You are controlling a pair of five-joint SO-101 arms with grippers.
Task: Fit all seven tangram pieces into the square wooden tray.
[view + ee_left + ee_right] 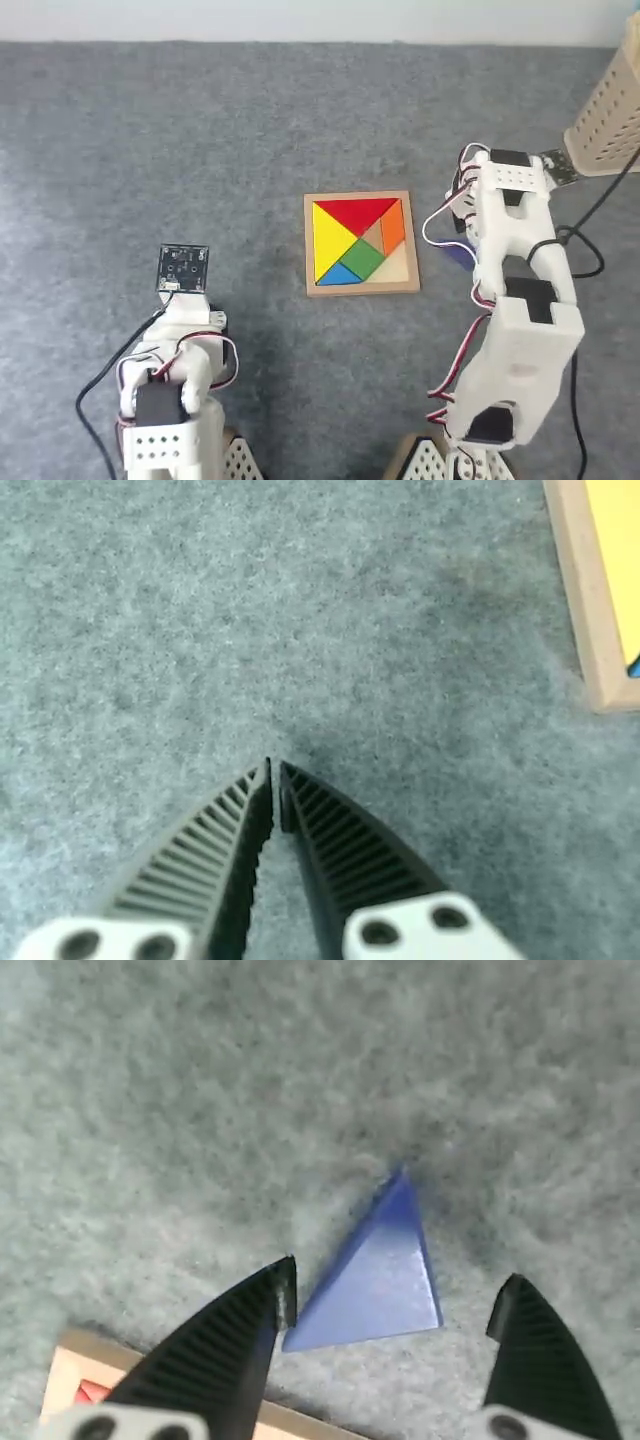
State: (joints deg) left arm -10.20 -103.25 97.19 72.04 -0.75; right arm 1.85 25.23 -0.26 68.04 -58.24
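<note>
Blue triangle [375, 1280], flat just beside the tray [361, 290], between the right gripper's [398, 1295] spread jaws: probably light, stiff, slick (painted wood), best pinched across its edges; left gripper [275, 770] jaws pressed together.

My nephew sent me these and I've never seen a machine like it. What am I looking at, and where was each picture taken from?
These are two small robot arms standing on a grey carpet. The overhead picture looks down on both, the left arm and the right arm. Between them lies a square wooden tray holding coloured puzzle pieces, with a bare gap in one corner. The other two pictures come from a camera on each arm's wrist, looking along its pincer. The left gripper is shut on nothing, above carpet near the tray's edge. The right gripper is open, with one finger on either side of a blue triangle that lies flat on the carpet beside the tray. Nothing is held.
</note>
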